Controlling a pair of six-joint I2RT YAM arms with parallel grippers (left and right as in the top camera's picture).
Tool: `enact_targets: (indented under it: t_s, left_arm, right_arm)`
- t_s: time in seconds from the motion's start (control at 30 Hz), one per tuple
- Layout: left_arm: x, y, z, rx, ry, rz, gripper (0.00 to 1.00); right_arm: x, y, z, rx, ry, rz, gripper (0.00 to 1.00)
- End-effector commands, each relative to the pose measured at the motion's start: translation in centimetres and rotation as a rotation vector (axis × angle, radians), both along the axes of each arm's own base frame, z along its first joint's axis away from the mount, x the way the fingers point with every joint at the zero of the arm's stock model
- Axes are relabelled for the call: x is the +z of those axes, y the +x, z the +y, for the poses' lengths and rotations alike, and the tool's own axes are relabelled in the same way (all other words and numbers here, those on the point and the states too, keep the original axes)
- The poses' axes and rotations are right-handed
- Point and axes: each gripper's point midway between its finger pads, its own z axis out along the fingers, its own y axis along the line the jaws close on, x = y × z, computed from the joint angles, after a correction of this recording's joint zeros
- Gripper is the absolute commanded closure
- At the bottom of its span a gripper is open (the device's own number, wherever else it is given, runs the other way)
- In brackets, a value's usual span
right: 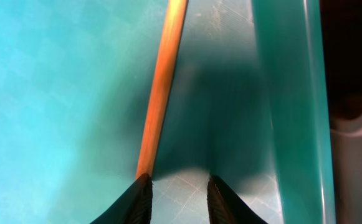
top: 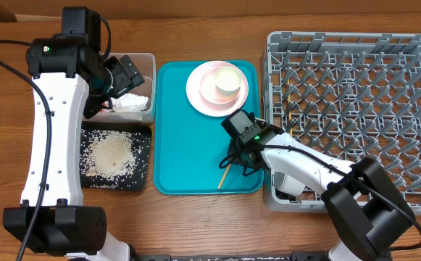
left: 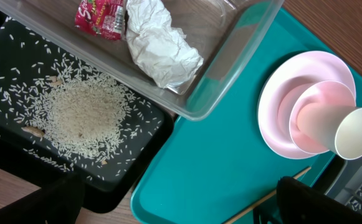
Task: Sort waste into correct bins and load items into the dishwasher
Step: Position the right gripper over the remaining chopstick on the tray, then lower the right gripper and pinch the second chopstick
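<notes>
- The grey plastic dish rack [top: 355,109] stood at the right of the table, square, with lattice walls and rows of upright pegs. A thin wooden stick [top: 288,109] lay among the pegs near its left wall.
- The flat teal tray [top: 177,145] lay just left of the rack, smooth, with a raised rim.
- The black tray [top: 143,156], shallow and rectangular, held a heap of loose white rice grains [left: 81,115].
- The clear tub [left: 230,68] stood just behind the black tray, under the left gripper [left: 177,205], whose jaws were spread wide and held nothing.
- The pale pink round plate [top: 198,94] sat at the teal tray's far end, carrying a pink bowl [left: 305,118] and a small white cup [left: 357,132].
- The crumpled white tissue [left: 159,43] lay in the tub, touching the red snack wrapper [left: 100,15]. The wrapper's white letters could not be read.
- The right gripper [right: 179,193] was low over the teal tray's near right corner, its jaws a little apart with nothing between them.
- One wooden chopstick [right: 162,87], thin and smooth, lay on the tray with its end at one fingertip [right: 140,196].
</notes>
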Motion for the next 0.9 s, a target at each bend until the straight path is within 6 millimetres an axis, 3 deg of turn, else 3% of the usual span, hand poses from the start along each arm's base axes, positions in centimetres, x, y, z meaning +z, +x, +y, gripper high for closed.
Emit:
enact_targets:
  t_s: [0.0,0.07,0.3,0.43,0.47,0.57,0.73,0.87]
  left_arm:
    - [0.7,0.1,-0.3,-0.005,-0.001,-0.022,0.0]
    - [0.7,0.1,-0.3,-0.005,-0.001,-0.022,0.0]
    - [0.7,0.1,-0.3,-0.005,-0.001,-0.022,0.0]
    - [0.7,0.1,-0.3,-0.005,-0.001,-0.022,0.0]
    - [0.7,0.1,-0.3,-0.005,-0.001,-0.022,0.0]
    - [0.7,0.1,-0.3,-0.005,-0.001,-0.022,0.0]
    - [0.7,0.1,-0.3,-0.005,-0.001,-0.022,0.0]
    - [0.7,0.1,-0.3,-0.005,-0.001,-0.022,0.0]
  right_arm:
    - [1.0,0.1,0.2,-0.029,0.023,-0.009,0.68]
    - [1.4,0.1,0.2,-0.031,0.03,-0.002,0.68]
    - [5.5,1.6,1.4,-0.029,0.103,-0.063,0.68]
    - [5.4,1.0,2.2,-0.01,0.132,-0.041,0.64]
    - [5.3,0.9,2.3,-0.007,0.139,-0.033,0.55]
    - [5.4,0.8,3.2,-0.051,0.189,-0.017,0.0]
    - [5.8,1.1,4.1,-0.104,0.252,-0.013,0.0]
    - [5.7,1.3,3.7,-0.122,0.232,-0.023,0.46]
